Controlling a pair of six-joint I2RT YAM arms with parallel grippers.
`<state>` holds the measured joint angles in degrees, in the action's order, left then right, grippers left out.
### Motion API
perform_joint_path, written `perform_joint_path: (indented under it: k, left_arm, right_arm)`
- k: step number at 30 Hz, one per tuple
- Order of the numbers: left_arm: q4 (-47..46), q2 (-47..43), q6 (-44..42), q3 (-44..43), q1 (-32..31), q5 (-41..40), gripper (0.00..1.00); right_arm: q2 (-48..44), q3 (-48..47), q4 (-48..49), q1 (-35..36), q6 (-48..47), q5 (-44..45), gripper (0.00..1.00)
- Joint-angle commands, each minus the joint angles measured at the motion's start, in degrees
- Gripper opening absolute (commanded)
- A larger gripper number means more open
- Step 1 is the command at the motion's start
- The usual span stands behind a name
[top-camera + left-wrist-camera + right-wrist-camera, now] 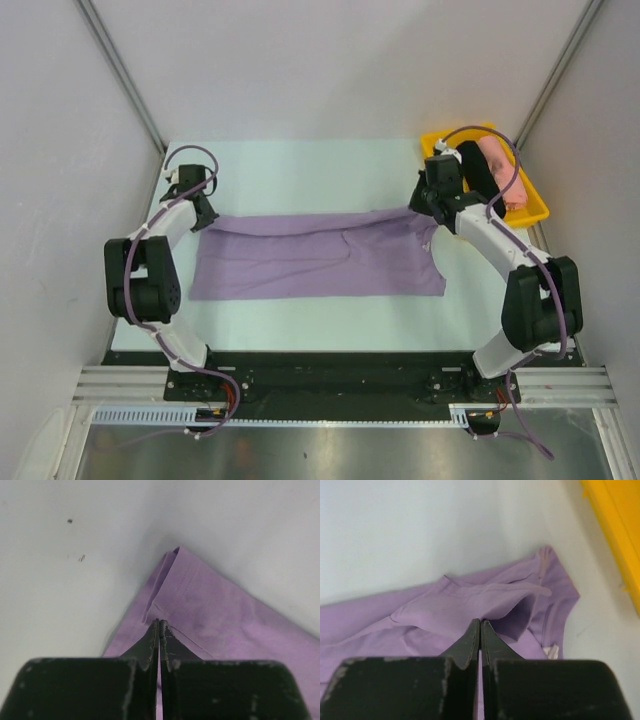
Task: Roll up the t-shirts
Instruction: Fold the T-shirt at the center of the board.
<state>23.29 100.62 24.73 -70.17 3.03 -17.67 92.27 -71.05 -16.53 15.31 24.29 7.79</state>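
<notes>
- Top external view: the lavender t-shirt (320, 258) lies spread across the middle of the pale bench (300, 170), folded into a long band that runs from left to right between the two arms.
- Its far edge is drawn into a nearly straight line from the left jaws at the far-left corner to the right jaws at the far-right corner. The near edge rests flat on the bench.
- Left wrist view: the left jaws are pressed together, with their tips on the hemmed edge of the t-shirt (215, 610) just short of its pointed corner. A sliver of purple cloth shows in the slit between them, so they are clamped on the fabric. The corner sticks out past the tips and casts a soft shadow on the bench to its left.
- Right wrist view: the right jaws are likewise together. The t-shirt (470, 605) rises in a tented fold that meets their tips, pinched there. The white neck label (551, 651) shows just to the right of the tips, on the collar.
- A yellow tray (535, 212) stands at the far-right corner of the bench, near the right jaws but apart from the t-shirt. It holds a black cloth bundle (478, 165) and a pink cloth bundle (497, 165) side by side.
</notes>
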Motion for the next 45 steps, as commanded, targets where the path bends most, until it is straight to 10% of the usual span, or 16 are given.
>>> perform_joint_path:
  k: [1, 45]
  left_arm:
    - [-0.3, -5.2, 1.5, 4.2, 0.4, -3.3, 0.0]
    - [-0.5, -13.8, 4.9, 16.6, 2.5, -1.8, 0.0]
  right_arm:
    - [-6.0, 5.8, -2.3, 1.2, 2.0, 1.1, 0.0]
    - [-15.4, 19.7, -4.1, 2.5, 5.1, 1.4, 0.0]
